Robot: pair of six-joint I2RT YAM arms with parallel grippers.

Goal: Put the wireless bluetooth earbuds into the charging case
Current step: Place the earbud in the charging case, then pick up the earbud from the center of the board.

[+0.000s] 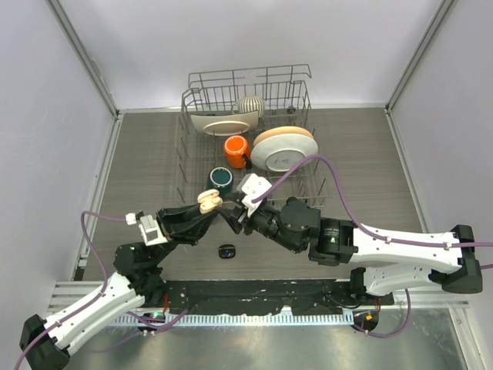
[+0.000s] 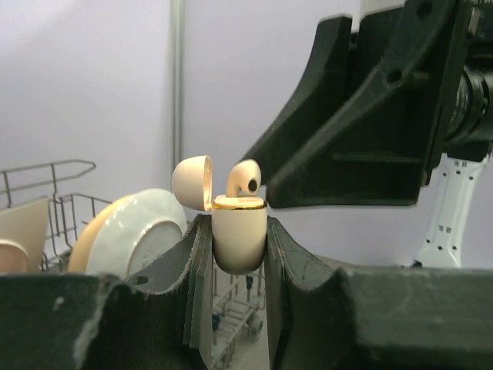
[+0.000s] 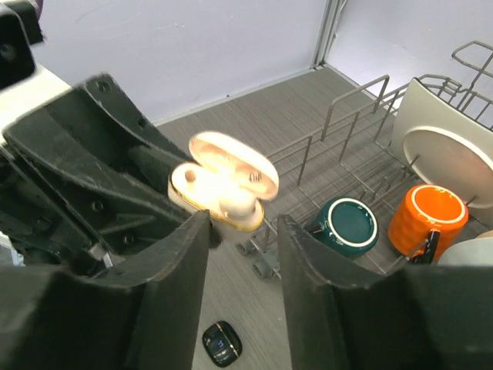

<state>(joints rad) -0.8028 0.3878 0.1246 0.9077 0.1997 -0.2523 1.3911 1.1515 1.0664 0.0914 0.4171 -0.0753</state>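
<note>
L tool clenched on charging case, lid open. Cream earbud stands proud, stem down. R tool released, just beside it — prob. needs downward press.

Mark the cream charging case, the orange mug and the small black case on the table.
cream charging case [image 2: 239, 243]: left wrist view, its lower body
orange mug [image 1: 236, 147]: top external view, its middle
small black case [image 1: 226, 250]: top external view, its top face

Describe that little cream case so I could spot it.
Find the wire dish rack and look at its near edge. There the cream case sits clamped in the left gripper, lid open, unlike the small black object lying on the table.
</note>
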